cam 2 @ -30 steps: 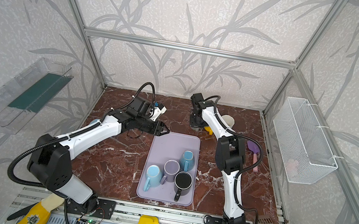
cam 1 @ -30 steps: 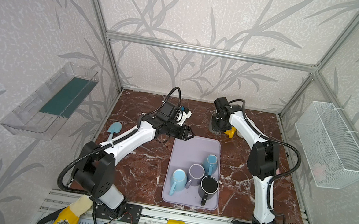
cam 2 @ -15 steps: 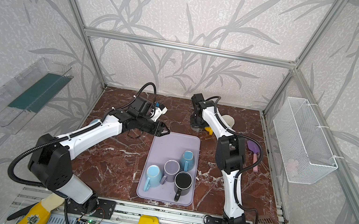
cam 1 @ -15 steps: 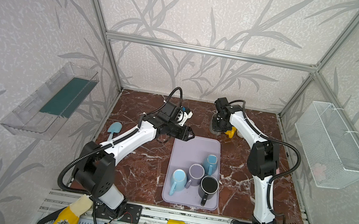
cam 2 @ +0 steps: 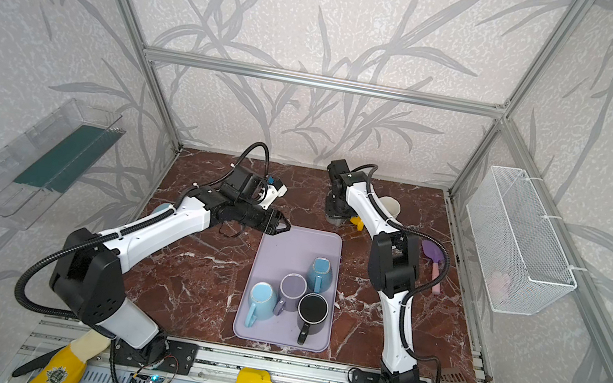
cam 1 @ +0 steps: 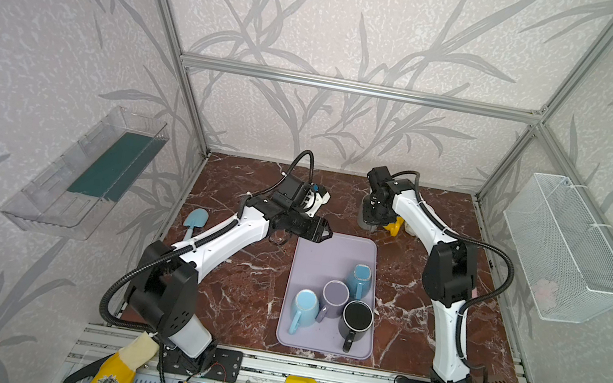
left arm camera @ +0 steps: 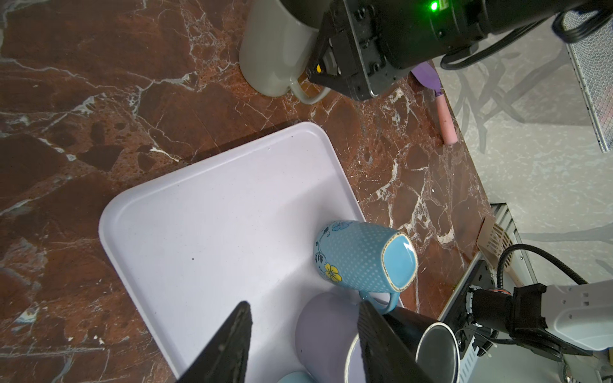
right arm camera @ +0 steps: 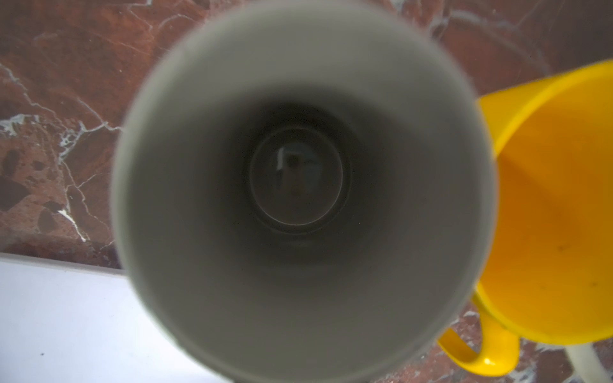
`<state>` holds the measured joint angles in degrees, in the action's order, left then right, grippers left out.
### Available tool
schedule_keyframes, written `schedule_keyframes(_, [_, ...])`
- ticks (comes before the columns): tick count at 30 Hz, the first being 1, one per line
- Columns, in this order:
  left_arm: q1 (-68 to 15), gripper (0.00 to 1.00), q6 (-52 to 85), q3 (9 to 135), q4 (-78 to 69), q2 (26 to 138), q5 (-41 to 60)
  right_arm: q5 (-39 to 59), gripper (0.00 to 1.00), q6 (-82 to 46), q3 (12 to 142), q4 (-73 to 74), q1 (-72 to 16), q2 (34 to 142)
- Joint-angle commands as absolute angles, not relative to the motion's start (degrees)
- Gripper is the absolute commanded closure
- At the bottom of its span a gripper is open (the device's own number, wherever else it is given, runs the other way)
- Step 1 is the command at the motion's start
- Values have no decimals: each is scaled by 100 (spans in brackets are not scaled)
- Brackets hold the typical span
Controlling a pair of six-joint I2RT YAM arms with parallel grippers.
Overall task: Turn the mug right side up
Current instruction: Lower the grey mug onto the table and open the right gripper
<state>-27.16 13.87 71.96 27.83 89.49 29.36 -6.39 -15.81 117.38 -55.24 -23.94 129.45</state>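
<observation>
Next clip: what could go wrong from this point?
1. The right gripper sits close beside the grey mug, near its handle; pulling away may snag and tip it.
2. The yellow mug stands right beside it, so a sideways retreat could knock that too.

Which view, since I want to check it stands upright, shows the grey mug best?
The left wrist view: the grey mug is seen from the side, base on the marble, handle out. The right wrist view looks straight into its open mouth; both top views show only a sliver of it.
</observation>
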Motion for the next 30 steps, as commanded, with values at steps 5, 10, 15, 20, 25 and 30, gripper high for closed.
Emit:
schedule_keyframes(5, [-2775,46,1216,7373,2962,8991,2791,-633,70,-1613,11781,-5365,-2364,12744])
schedule_keyframes(10, [-2794,45,1209,7383,2988,8980,2752,-635,68,-1605,11693,-5326,-2364,12635])
schedule_keyframes(15, [-2811,45,1188,7392,3006,8980,2720,-616,64,-1594,11543,-5243,-2342,12467])
schedule_keyframes(20, [-2839,45,1182,7398,3014,8991,2675,-486,61,-1583,11285,-5076,-2305,12211])
schedule_keyframes(25, [-2865,47,1158,7409,3022,9000,2619,-390,60,-1573,10953,-4884,-2303,11852])
schedule_keyframes(30, [-2883,47,1145,7409,3041,9014,2593,-161,56,-1533,10513,-4612,-2303,11419])
